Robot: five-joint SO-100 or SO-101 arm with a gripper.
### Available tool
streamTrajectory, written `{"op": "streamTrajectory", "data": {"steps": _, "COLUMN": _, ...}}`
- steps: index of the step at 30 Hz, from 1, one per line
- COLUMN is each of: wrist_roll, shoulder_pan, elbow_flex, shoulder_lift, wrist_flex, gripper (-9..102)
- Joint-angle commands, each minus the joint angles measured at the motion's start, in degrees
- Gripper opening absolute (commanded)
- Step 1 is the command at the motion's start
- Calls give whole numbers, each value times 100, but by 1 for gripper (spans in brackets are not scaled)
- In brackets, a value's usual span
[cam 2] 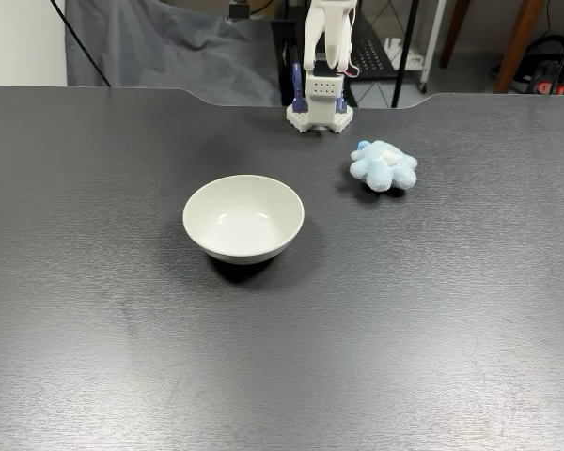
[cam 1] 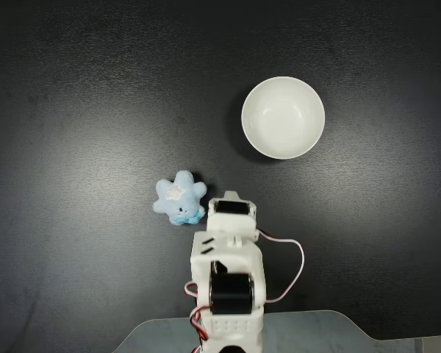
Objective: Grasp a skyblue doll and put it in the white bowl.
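Skyblue doll (cam 1: pixel 179 196) beside white bowl (cam 1: pixel 283 118)

Fluffy plush skyblue doll (cam 1: pixel 179 195); glossy smooth white bowl (cam 1: pixel 283 118); matt dark table (cam 1: pixel 73 110).

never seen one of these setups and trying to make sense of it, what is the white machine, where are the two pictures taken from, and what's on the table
The white machine is a small robot arm made of motor blocks, standing at the table's edge. One fixed view looks straight down on it. The other fixed view faces it from across the table, so the arm's base sits at the far edge there. On the dark table lie two things: a plain white bowl, empty, and a small fluffy skyblue doll close to the arm. The bowl and the doll lie apart, not touching. Nothing appears to be held. The arm is folded up, and I cannot tell whether its gripper is open or shut.
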Motion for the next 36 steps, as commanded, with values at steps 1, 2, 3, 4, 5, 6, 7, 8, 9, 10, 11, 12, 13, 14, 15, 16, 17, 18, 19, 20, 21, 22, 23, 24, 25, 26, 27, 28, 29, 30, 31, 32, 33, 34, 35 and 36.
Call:
{"op": "streamTrajectory", "data": {"steps": 1, "wrist_roll": -44, "shoulder_pan": 26, "elbow_flex": -905, "shoulder_lift": -729, "wrist_flex": 290, "gripper": 0}}
{"op": "streamTrajectory", "data": {"steps": 2, "wrist_roll": -44, "shoulder_pan": 26, "elbow_flex": -958, "shoulder_lift": -765, "wrist_flex": 290, "gripper": 0}}
{"op": "streamTrajectory", "data": {"steps": 3, "wrist_roll": -53, "shoulder_pan": 26, "elbow_flex": -1002, "shoulder_lift": -747, "wrist_flex": 290, "gripper": 0}}
{"op": "streamTrajectory", "data": {"steps": 4, "wrist_roll": -62, "shoulder_pan": 26, "elbow_flex": -1028, "shoulder_lift": -738, "wrist_flex": 290, "gripper": 0}}
{"op": "streamTrajectory", "data": {"steps": 5, "wrist_roll": -79, "shoulder_pan": 26, "elbow_flex": -1028, "shoulder_lift": -738, "wrist_flex": 290, "gripper": 0}}
{"op": "streamTrajectory", "data": {"steps": 6, "wrist_roll": -149, "shoulder_pan": -26, "elbow_flex": -1037, "shoulder_lift": -729, "wrist_flex": 290, "gripper": 0}}
{"op": "streamTrajectory", "data": {"steps": 7, "wrist_roll": -308, "shoulder_pan": -62, "elbow_flex": -1011, "shoulder_lift": -747, "wrist_flex": 290, "gripper": 0}}
{"op": "streamTrajectory", "data": {"steps": 8, "wrist_roll": -554, "shoulder_pan": -97, "elbow_flex": -993, "shoulder_lift": -773, "wrist_flex": 290, "gripper": 0}}
{"op": "streamTrajectory", "data": {"steps": 9, "wrist_roll": -861, "shoulder_pan": -193, "elbow_flex": -984, "shoulder_lift": -817, "wrist_flex": 290, "gripper": 0}}
{"op": "streamTrajectory", "data": {"steps": 10, "wrist_roll": -1239, "shoulder_pan": -369, "elbow_flex": -958, "shoulder_lift": -826, "wrist_flex": 290, "gripper": 0}}
{"op": "streamTrajectory", "data": {"steps": 11, "wrist_roll": -1670, "shoulder_pan": -580, "elbow_flex": -949, "shoulder_lift": -826, "wrist_flex": 299, "gripper": 0}}
{"op": "streamTrajectory", "data": {"steps": 12, "wrist_roll": -2136, "shoulder_pan": -791, "elbow_flex": -949, "shoulder_lift": -826, "wrist_flex": 299, "gripper": 0}}
{"op": "streamTrajectory", "data": {"steps": 13, "wrist_roll": -2637, "shoulder_pan": -958, "elbow_flex": -940, "shoulder_lift": -826, "wrist_flex": 299, "gripper": 0}}
{"op": "streamTrajectory", "data": {"steps": 14, "wrist_roll": -3129, "shoulder_pan": -1090, "elbow_flex": -923, "shoulder_lift": -826, "wrist_flex": 299, "gripper": 0}}
{"op": "streamTrajectory", "data": {"steps": 15, "wrist_roll": -3639, "shoulder_pan": -1187, "elbow_flex": -870, "shoulder_lift": -826, "wrist_flex": 308, "gripper": 0}}
{"op": "streamTrajectory", "data": {"steps": 16, "wrist_roll": -4087, "shoulder_pan": -1248, "elbow_flex": -773, "shoulder_lift": -826, "wrist_flex": 308, "gripper": 0}}
{"op": "streamTrajectory", "data": {"steps": 17, "wrist_roll": -4509, "shoulder_pan": -1283, "elbow_flex": -633, "shoulder_lift": -835, "wrist_flex": 308, "gripper": 0}}
{"op": "streamTrajectory", "data": {"steps": 18, "wrist_roll": -4904, "shoulder_pan": -1301, "elbow_flex": -448, "shoulder_lift": -835, "wrist_flex": 308, "gripper": 0}}
{"op": "streamTrajectory", "data": {"steps": 19, "wrist_roll": -5229, "shoulder_pan": -1301, "elbow_flex": -237, "shoulder_lift": -835, "wrist_flex": 308, "gripper": 0}}
{"op": "streamTrajectory", "data": {"steps": 20, "wrist_roll": -5537, "shoulder_pan": -1301, "elbow_flex": 0, "shoulder_lift": -835, "wrist_flex": 308, "gripper": 0}}
{"op": "streamTrajectory", "data": {"steps": 21, "wrist_roll": -5810, "shoulder_pan": -1301, "elbow_flex": 237, "shoulder_lift": -835, "wrist_flex": 308, "gripper": 0}}
{"op": "streamTrajectory", "data": {"steps": 22, "wrist_roll": -6038, "shoulder_pan": -1301, "elbow_flex": 466, "shoulder_lift": -835, "wrist_flex": 299, "gripper": 0}}
{"op": "streamTrajectory", "data": {"steps": 23, "wrist_roll": -6240, "shoulder_pan": -1301, "elbow_flex": 686, "shoulder_lift": -835, "wrist_flex": 299, "gripper": 0}}
{"op": "streamTrajectory", "data": {"steps": 24, "wrist_roll": -6390, "shoulder_pan": -1301, "elbow_flex": 861, "shoulder_lift": -835, "wrist_flex": 299, "gripper": 0}}
{"op": "streamTrajectory", "data": {"steps": 25, "wrist_roll": -6478, "shoulder_pan": -1301, "elbow_flex": 1011, "shoulder_lift": -835, "wrist_flex": 299, "gripper": 0}}
{"op": "streamTrajectory", "data": {"steps": 26, "wrist_roll": -6478, "shoulder_pan": -1301, "elbow_flex": 1116, "shoulder_lift": -835, "wrist_flex": 299, "gripper": 0}}
{"op": "streamTrajectory", "data": {"steps": 27, "wrist_roll": -6478, "shoulder_pan": -1301, "elbow_flex": 1178, "shoulder_lift": -835, "wrist_flex": 299, "gripper": 0}}
{"op": "streamTrajectory", "data": {"steps": 28, "wrist_roll": -6478, "shoulder_pan": -1310, "elbow_flex": 1204, "shoulder_lift": -844, "wrist_flex": 299, "gripper": 0}}
{"op": "streamTrajectory", "data": {"steps": 29, "wrist_roll": -6478, "shoulder_pan": -1310, "elbow_flex": 1204, "shoulder_lift": -844, "wrist_flex": 290, "gripper": 0}}
{"op": "streamTrajectory", "data": {"steps": 30, "wrist_roll": -6469, "shoulder_pan": -1310, "elbow_flex": 1204, "shoulder_lift": -853, "wrist_flex": 290, "gripper": 0}}
{"op": "streamTrajectory", "data": {"steps": 31, "wrist_roll": -6469, "shoulder_pan": -1310, "elbow_flex": 1204, "shoulder_lift": -896, "wrist_flex": 290, "gripper": 0}}
{"op": "streamTrajectory", "data": {"steps": 32, "wrist_roll": -6469, "shoulder_pan": -1310, "elbow_flex": 1204, "shoulder_lift": -1020, "wrist_flex": 290, "gripper": 0}}
{"op": "streamTrajectory", "data": {"steps": 33, "wrist_roll": -6469, "shoulder_pan": -1318, "elbow_flex": 1178, "shoulder_lift": -1195, "wrist_flex": 290, "gripper": 0}}
{"op": "streamTrajectory", "data": {"steps": 34, "wrist_roll": -6469, "shoulder_pan": -1371, "elbow_flex": 1134, "shoulder_lift": -1415, "wrist_flex": 290, "gripper": 0}}
{"op": "streamTrajectory", "data": {"steps": 35, "wrist_roll": -6469, "shoulder_pan": -1503, "elbow_flex": 1125, "shoulder_lift": -1652, "wrist_flex": 290, "gripper": 0}}
{"op": "streamTrajectory", "data": {"steps": 36, "wrist_roll": -6469, "shoulder_pan": -1670, "elbow_flex": 1125, "shoulder_lift": -1890, "wrist_flex": 290, "gripper": 0}}
